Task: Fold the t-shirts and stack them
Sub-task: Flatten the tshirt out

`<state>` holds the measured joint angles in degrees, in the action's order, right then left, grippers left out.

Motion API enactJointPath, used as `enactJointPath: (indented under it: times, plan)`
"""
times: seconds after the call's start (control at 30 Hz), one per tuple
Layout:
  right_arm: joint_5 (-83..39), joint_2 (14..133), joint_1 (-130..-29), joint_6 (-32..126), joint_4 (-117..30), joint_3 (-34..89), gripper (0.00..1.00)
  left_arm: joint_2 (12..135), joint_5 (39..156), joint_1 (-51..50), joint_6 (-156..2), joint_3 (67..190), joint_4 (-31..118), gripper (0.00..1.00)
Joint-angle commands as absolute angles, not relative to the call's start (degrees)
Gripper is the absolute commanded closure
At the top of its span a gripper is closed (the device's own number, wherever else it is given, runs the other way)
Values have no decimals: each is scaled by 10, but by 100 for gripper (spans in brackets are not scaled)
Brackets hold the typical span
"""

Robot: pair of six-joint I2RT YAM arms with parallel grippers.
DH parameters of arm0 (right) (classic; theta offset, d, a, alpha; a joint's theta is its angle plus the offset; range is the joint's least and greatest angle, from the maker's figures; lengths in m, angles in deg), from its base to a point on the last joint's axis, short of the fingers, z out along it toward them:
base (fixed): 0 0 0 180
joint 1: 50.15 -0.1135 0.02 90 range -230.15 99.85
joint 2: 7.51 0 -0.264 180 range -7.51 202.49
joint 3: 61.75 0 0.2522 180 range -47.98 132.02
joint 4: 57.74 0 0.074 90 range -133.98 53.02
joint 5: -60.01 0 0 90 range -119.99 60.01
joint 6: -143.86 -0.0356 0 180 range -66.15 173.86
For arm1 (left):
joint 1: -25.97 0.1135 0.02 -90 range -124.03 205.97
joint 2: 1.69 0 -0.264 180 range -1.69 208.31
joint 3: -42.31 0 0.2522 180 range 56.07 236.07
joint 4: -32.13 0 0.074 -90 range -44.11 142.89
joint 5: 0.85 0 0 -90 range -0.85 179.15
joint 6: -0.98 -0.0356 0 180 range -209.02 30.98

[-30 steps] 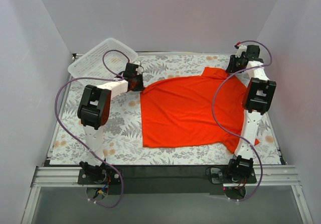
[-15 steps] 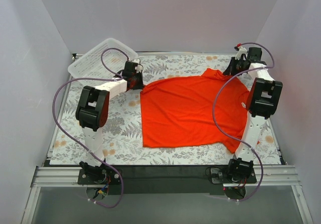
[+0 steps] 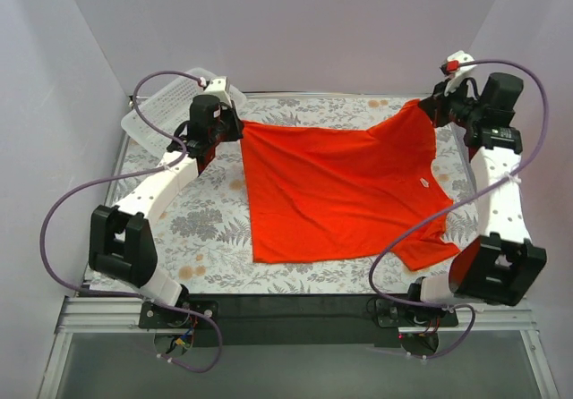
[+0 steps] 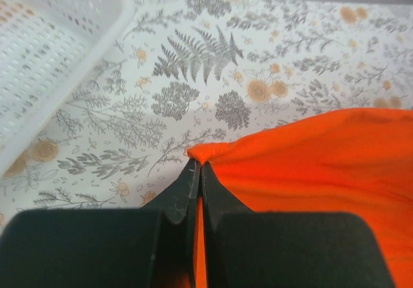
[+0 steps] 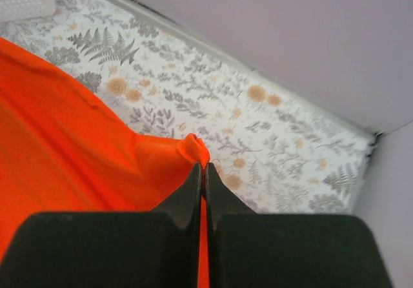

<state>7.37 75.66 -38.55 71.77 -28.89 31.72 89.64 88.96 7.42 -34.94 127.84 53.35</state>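
Observation:
One bright orange-red t-shirt (image 3: pixel 336 189) lies spread over the middle of the floral table. Its far edge is lifted and pulled taut between my two grippers. My left gripper (image 3: pixel 235 126) is shut on the shirt's far left corner, which shows pinched between the jaws in the left wrist view (image 4: pixel 206 152). My right gripper (image 3: pixel 431 108) is shut on the far right corner, seen bunched at the jaw tips in the right wrist view (image 5: pixel 193 147). The shirt's near edge rests on the table, with a sleeve (image 3: pixel 421 251) at the near right.
A white plastic lattice basket (image 3: pixel 166 108) stands at the far left corner, just behind my left gripper; it also shows in the left wrist view (image 4: pixel 51 55). The back wall and side walls close in the table. The floral cloth (image 3: pixel 197 229) is bare left of the shirt.
Both arms have reached toward the back of the table and moved apart, each holding a shirt corner. The shirt's far edge has been lifted and stretched wider, toward the back.

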Motion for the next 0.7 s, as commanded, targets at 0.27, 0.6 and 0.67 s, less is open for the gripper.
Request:
enactJointPath:
  times: [0.27,0.6,0.67]
  plan:
    - [-2,655,-349,748,-195,709,99,619,849,74,-384,1343,468,100]
    - [-78,609,-341,683,-254,861,99,488,856,74,-364,1428,491,100]
    - [-93,590,-341,677,-265,868,99,474,856,74,-362,1435,497,100]
